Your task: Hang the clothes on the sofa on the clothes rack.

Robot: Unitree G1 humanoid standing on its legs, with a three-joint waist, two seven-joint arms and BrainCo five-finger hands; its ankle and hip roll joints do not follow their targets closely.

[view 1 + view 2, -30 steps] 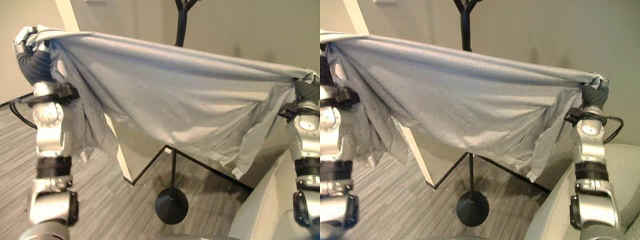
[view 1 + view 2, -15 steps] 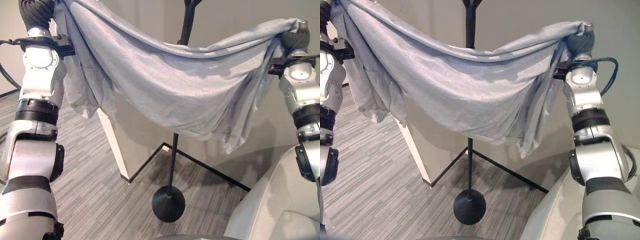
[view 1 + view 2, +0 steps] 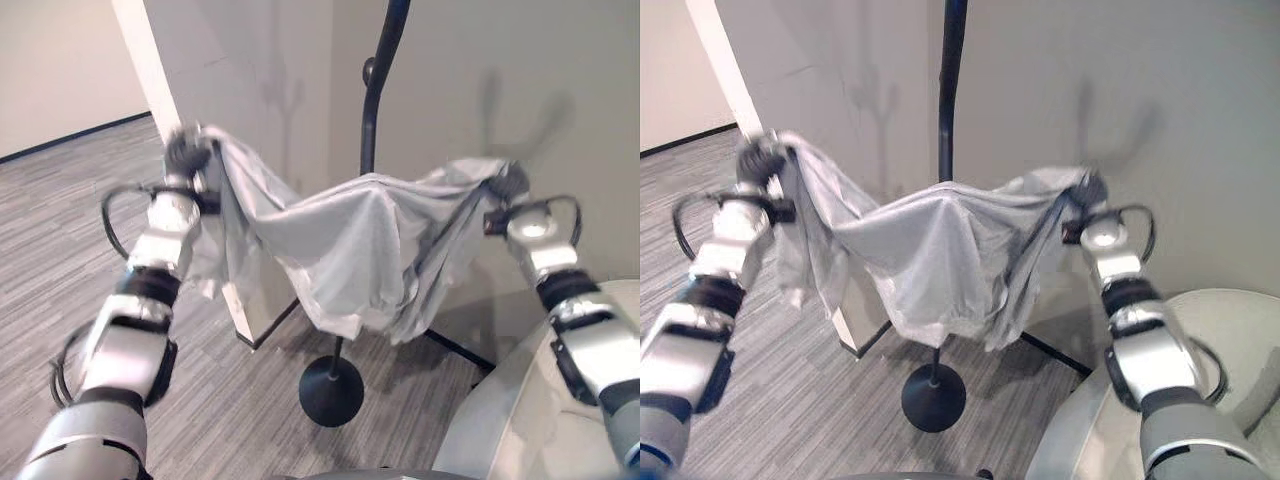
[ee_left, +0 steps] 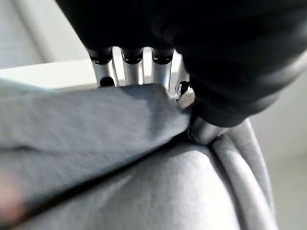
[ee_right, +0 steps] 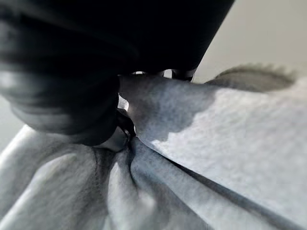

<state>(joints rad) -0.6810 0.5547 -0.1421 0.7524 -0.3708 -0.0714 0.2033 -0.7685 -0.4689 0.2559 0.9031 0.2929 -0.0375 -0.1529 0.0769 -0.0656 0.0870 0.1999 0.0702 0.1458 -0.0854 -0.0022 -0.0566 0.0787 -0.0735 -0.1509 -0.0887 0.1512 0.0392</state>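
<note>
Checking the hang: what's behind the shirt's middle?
The rack's pole rises behind the shirt, and its base shows below. A knob on the pole shows above the cloth.

Even indoor light is falling from above; no glare is showing. The clothes rack (image 3: 372, 110) is casting soft branching shadows on the wall (image 3: 560, 60) to both sides of its pole. The grey garment (image 3: 345, 240) is shading its own lower folds. Motion blur is smearing the left hand (image 3: 186, 152) and right hand (image 3: 508, 182) in both eye views. In the wrist views, dark covers are sitting out of focus, and cloth near the frame edges is blurring.
</note>
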